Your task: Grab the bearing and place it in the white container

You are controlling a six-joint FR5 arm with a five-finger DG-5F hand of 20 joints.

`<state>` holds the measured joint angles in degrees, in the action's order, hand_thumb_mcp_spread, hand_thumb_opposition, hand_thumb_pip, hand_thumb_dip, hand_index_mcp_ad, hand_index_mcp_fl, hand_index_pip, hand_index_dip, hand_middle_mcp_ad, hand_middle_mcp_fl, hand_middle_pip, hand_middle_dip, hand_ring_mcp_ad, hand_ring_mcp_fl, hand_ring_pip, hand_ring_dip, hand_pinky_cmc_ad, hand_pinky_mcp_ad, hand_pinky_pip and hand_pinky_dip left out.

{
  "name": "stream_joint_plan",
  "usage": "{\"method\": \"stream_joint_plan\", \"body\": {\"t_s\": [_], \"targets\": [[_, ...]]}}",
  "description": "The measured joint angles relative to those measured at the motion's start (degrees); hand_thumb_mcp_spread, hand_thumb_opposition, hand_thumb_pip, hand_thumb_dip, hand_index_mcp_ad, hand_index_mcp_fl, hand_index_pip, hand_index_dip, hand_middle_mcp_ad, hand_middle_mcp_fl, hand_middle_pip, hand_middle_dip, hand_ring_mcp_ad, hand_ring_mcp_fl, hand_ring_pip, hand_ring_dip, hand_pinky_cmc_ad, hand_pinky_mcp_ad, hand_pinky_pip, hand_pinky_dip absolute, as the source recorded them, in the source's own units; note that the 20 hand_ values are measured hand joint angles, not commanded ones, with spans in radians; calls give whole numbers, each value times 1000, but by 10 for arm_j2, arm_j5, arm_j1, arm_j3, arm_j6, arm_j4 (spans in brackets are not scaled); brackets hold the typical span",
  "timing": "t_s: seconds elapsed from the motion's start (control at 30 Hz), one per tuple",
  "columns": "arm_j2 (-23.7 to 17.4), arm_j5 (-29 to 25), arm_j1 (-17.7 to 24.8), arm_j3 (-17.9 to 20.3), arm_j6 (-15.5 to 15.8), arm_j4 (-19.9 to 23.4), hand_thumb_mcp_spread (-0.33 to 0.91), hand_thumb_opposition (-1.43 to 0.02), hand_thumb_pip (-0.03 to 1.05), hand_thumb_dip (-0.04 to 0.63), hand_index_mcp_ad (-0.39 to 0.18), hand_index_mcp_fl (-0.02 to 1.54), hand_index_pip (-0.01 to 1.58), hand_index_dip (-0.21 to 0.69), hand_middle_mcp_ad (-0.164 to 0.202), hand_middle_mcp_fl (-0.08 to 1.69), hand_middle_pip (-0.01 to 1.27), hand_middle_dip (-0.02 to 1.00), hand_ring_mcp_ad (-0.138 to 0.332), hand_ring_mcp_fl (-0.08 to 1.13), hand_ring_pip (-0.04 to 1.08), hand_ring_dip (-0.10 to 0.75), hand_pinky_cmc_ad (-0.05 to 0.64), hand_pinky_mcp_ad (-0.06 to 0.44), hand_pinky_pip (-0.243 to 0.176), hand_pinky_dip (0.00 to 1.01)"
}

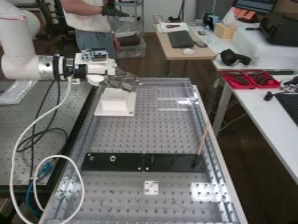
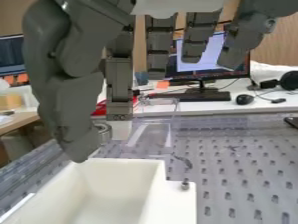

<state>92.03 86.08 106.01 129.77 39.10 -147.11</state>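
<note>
On the perforated grey bench top [image 1: 179, 192] lie flat black rectangular plates [image 1: 110, 160]; near the white box-shaped container [image 1: 117, 104], the dark grey hand [image 1: 121, 81] pinches the silver ring-shaped bearing [image 2: 104, 132] between thumb and finger.

loads of open room on the perforated bench [image 1: 133, 135] between the white container [image 1: 118, 103] and the black plates [image 1: 113, 160], so sliding through low there works. those plates run across the bench tho, with a thin stick [image 1: 203, 142] poking up at one end. white cable [image 1: 81, 187] loops over the near left corner. container's open from above, but its walls block going in sideways, and a bolt [image 2: 185, 185] sticks up beside the opening.
</note>
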Motion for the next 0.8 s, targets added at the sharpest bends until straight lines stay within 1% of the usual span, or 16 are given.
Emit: {"method": "stream_joint_plan", "body": {"t_s": [0.17, 0.37, 0.43, 0.47, 0.6, 0.63, 0.8], "targets": [[14, -22, 15, 6, -12, 13, 489, -850, 417, 267, -176, 538, 1121, 190, 17, 164, 148, 204, 113, 14, 105, 49, 316, 248, -58, 180], [16, -30, 22, 12, -25, 23, 485, -848, 417, 267, -176, 538, 1121, 190, 17, 164, 148, 204, 115, 14, 105, 49, 316, 251, -61, 180], [16, -31, 24, 13, -27, 26, 492, -848, 370, 267, -176, 583, 1121, 190, 17, 164, 148, 204, 113, 14, 105, 49, 316, 248, -61, 180], [15, -32, 25, 14, -28, 26, 494, -852, 353, 267, -176, 600, 1121, 190, 17, 164, 148, 204, 115, 14, 105, 49, 316, 248, -58, 180], [15, -32, 26, 15, -30, 28, 492, -834, 353, 267, -176, 600, 1121, 194, 17, 164, 148, 204, 115, 14, 105, 49, 316, 251, -61, 180], [14, -31, 26, 15, -31, 29, 494, -834, 353, 253, -176, 606, 1121, 194, 17, 164, 148, 204, 115, 14, 105, 51, 316, 248, -61, 180], [14, -29, 25, 16, -32, 30, 492, -834, 340, 243, -176, 618, 1121, 194, 17, 168, 148, 204, 115, 14, 108, 52, 316, 251, -61, 180]]}}
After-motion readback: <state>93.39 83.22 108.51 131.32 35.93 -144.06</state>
